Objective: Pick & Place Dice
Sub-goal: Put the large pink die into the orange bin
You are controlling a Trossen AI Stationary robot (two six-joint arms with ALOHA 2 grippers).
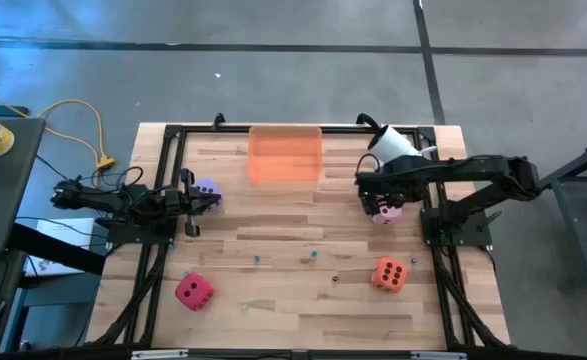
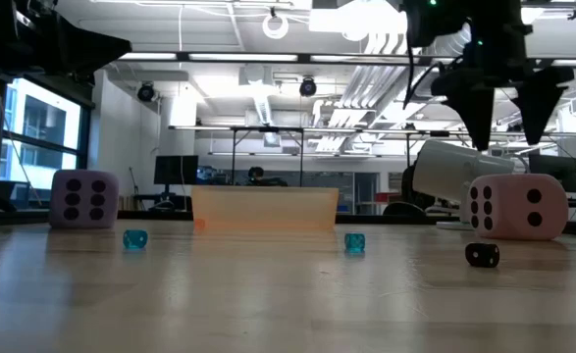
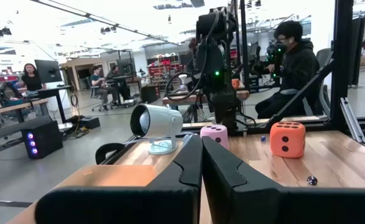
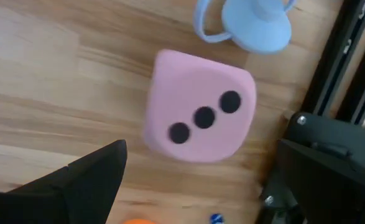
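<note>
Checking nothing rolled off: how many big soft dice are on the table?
4: lavender die by the left arm, pink die under the right end effector, red die front left, orange die front right. None appears hidden.

From above, my right gripper [image 1: 381, 200] covers part of the pink die [image 1: 386, 213]; the lower half shows. My left gripper [image 1: 201, 200] hides part of the purple die [image 1: 207, 187]. In my right wrist view the orange die [image 4: 136, 221] is cut off at the edge. The tiny specks on the table [image 1: 273, 330] are too small to tell apart from overhead.
</note>
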